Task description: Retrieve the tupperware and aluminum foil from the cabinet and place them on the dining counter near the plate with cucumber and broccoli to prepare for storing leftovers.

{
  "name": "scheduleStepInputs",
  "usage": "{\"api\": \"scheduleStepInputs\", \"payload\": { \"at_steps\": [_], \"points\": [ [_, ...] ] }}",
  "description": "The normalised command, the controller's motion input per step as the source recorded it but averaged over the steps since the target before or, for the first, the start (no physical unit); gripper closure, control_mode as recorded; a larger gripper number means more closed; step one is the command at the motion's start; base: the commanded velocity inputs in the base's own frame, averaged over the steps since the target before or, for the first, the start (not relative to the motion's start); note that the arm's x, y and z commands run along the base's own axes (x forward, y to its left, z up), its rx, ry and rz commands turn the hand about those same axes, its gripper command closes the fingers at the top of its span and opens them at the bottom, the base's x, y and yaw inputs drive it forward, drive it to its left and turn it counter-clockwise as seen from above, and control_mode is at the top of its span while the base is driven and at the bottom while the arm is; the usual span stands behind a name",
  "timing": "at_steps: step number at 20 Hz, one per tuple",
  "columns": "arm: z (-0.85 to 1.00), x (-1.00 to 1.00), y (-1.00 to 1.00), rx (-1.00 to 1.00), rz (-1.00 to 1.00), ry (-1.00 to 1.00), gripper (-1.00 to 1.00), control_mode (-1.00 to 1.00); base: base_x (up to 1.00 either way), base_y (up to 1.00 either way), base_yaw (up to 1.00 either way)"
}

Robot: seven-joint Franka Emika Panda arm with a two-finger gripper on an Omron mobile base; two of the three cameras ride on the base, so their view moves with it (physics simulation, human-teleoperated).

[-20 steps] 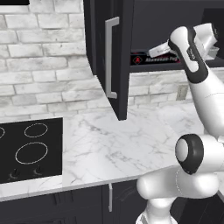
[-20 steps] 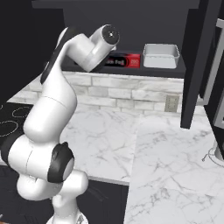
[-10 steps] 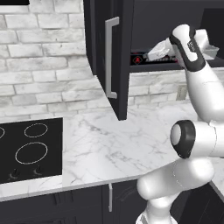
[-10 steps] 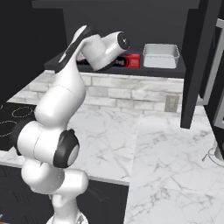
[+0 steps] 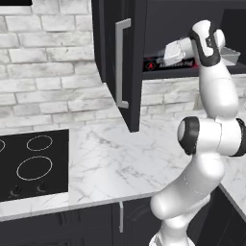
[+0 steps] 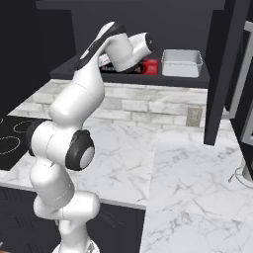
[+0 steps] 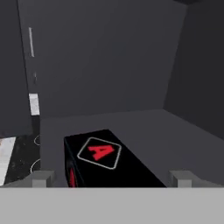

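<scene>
— So, where is the hand (image 7: 111, 178) sitting right now?

— It is reaching into the open cabinet (image 5: 126, 62), in the upper right of the left base view and at the top centre of the right base view. In the hand view, its two fingertips (image 7: 42, 178) are standing wide apart at the bottom edge, pinching nothing.

— And the aluminum foil (image 7: 103, 158)?

— It is lying on the cabinet shelf (image 7: 175, 140), at the lower centre of the hand view, between the spread fingertips, with its red-logo end facing the camera. I cannot tell whether the fingertips are touching it. In the left base view its side with the red logo (image 5: 163, 62) is showing under the wrist, in the upper right.

— Where is the tupperware (image 6: 182, 63) resting?

— On the same shelf, at the upper right of centre in the right base view, just beside the red end of the carton.

— What is lying below?

— A white marble table (image 5: 110, 163) is running across the lower half of the left base view, with a black cooktop (image 5: 29, 163) at lower left and a pale brick wall (image 5: 48, 72) behind it.
</scene>
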Motion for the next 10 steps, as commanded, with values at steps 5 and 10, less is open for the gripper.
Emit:
{"api": "scheduleStepInputs", "payload": {
  "at_steps": [5, 10],
  "points": [
    [0.0, 0.01, 0.0, -0.1, 0.16, -0.01, -1.0, -1.0, 0.0, 0.0, 0.0],
    [0.0, 0.0, 0.0, -0.11, 0.09, -0.04, -1.0, -1.0, 0.0, 0.0, 0.0]
  ]
}}
